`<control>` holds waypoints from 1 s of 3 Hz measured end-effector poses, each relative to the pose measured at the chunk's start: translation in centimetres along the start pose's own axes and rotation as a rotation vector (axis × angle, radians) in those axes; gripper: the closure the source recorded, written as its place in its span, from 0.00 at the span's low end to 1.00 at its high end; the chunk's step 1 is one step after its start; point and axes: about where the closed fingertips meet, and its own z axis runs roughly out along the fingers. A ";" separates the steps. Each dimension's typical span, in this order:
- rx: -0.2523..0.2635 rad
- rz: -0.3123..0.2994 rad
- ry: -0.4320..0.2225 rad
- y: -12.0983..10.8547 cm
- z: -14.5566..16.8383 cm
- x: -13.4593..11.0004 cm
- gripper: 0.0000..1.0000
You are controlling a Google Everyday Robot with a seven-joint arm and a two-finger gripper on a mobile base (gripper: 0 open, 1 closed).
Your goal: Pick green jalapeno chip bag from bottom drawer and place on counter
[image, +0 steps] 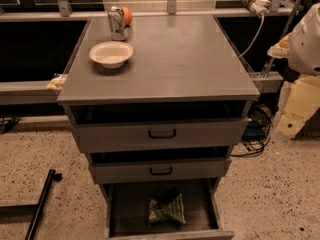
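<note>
Gripper (283, 48) sits at the right edge of view, just off the right edge of the counter (190, 59) & level w/ its front half, at the end of a white rounded arm housing (309, 36). It's open. It hangs well apart from the green jalapeno chip bag (166, 210).

Bag lies flat on the dark floor of the bottom drawer (125, 209), which is pulled out. It's approx midway btwn the left & right walls, close to the front edge, touching neither side wall. Crinkled, pinched in the middle like a bow.

Above it are 2 shallower drawers, the top drawer (210, 134) & the middle drawer (200, 170), each w/ 1 black handle at centre & a dark gap over its front.

On the counter, a pale bowl (111, 53) stands upright near the left edge, in the back half. A can (117, 23) stands upright just behind it, by the back-left corner. An orange round item (127, 15) sits right behind the can, on its right side; touching or not, can't tell.

A yellowish packet (57, 82) rests on a narrow ledge (25, 91) just off the counter's left edge, near the front-left corner.

A white cable (252, 39) runs down past the back-right corner. Dark cables (257, 129) pile on the speckled floor (280, 194) off the right side.
</note>
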 end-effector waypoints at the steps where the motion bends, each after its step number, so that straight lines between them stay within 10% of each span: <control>1: 0.000 0.000 0.000 0.0 0.0 0.0 0.00; 3: -0.020 0.021 -0.096 2.4 5.3 0.3 0.42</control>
